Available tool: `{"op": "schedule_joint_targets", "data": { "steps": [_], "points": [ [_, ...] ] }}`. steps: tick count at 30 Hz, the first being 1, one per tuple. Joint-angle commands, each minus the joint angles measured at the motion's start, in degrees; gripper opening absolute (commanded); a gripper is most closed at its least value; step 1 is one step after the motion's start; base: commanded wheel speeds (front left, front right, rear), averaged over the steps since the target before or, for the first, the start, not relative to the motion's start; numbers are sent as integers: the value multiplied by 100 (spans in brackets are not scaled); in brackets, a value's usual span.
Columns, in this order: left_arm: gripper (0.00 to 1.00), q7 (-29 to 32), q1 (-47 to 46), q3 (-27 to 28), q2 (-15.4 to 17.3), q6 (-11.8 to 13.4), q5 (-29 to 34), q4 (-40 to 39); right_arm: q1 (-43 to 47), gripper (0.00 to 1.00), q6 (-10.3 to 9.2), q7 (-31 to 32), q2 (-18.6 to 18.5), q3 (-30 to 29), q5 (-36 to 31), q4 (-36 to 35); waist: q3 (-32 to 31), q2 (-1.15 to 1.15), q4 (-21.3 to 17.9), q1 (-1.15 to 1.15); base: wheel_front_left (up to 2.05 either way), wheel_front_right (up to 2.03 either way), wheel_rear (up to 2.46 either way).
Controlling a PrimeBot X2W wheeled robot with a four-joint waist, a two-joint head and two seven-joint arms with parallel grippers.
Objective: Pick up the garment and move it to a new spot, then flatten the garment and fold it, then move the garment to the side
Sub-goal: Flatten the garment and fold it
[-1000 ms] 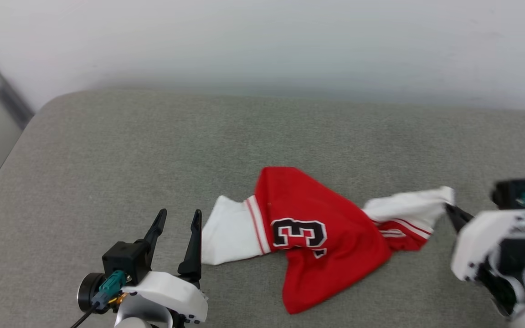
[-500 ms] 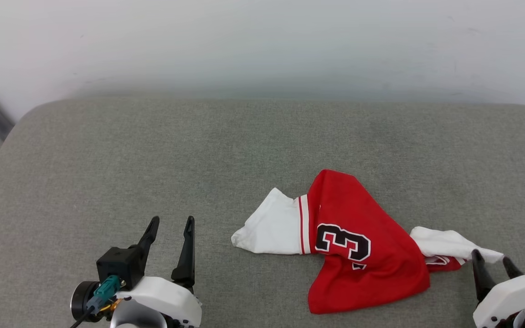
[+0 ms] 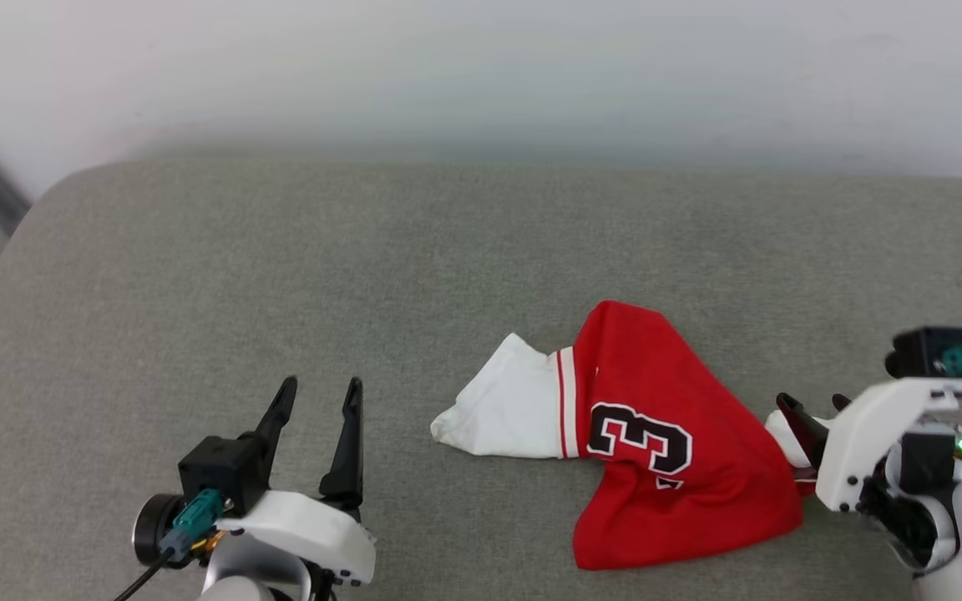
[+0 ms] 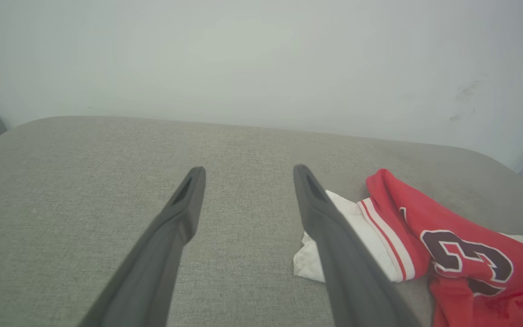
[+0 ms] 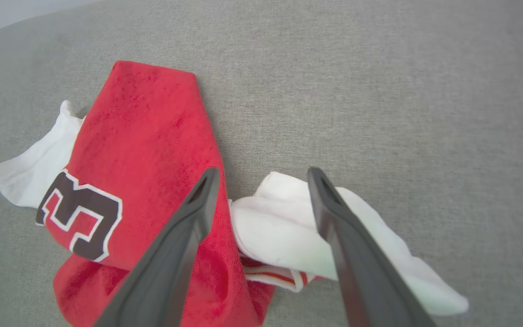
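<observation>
Your crumpled red-and-white T-shirt is lying on grey woven upholstery; your right gripper is hovering spread-fingered over its white sleeve.

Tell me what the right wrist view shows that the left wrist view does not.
Right wrist view: the open right gripper over the shirt's second white sleeve, which is seen partly on the cushion. Left wrist view: the open left gripper, apart from the shirt, and the pale wall behind. Both: the red body with the black 3, the other white sleeve, and the grey cushion.
</observation>
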Motion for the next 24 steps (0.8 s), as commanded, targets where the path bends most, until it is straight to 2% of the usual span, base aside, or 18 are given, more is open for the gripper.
{"op": "schedule_joint_targets", "data": {
  "steps": [1,7,13,14,16,18,24],
  "points": [
    [100,-48,-156,-19,-33,-55,55,-15,-266,100,-1,369,-99,152,66,150,187,0,152,0,0,0,0],
    [100,-147,-488,-57,-137,-203,114,102,-961,100,-1,1250,-286,550,238,744,565,0,403,0,0,0,0],
    [100,-224,-618,-54,-222,-285,120,277,-1202,100,-1,1802,-242,703,404,1603,733,0,521,0,0,0,0],
    [100,-241,-626,-50,-229,-304,114,306,-1181,69,-1,1884,-245,748,409,1727,738,0,528,0,0,0,0],
    [100,-259,-615,-29,-237,-313,97,367,-1232,0,0,1815,-193,795,546,1812,727,0,518,0,0,0,0],
    [100,-270,-597,-18,-240,-313,92,391,-1287,0,0,1748,-236,872,523,1790,712,0,503,0,0,0,0],
    [100,-275,-479,-9,-199,-277,83,459,-1599,0,-1,754,-477,1181,471,1146,512,0,368,0,0,0,0]
  ]
}}
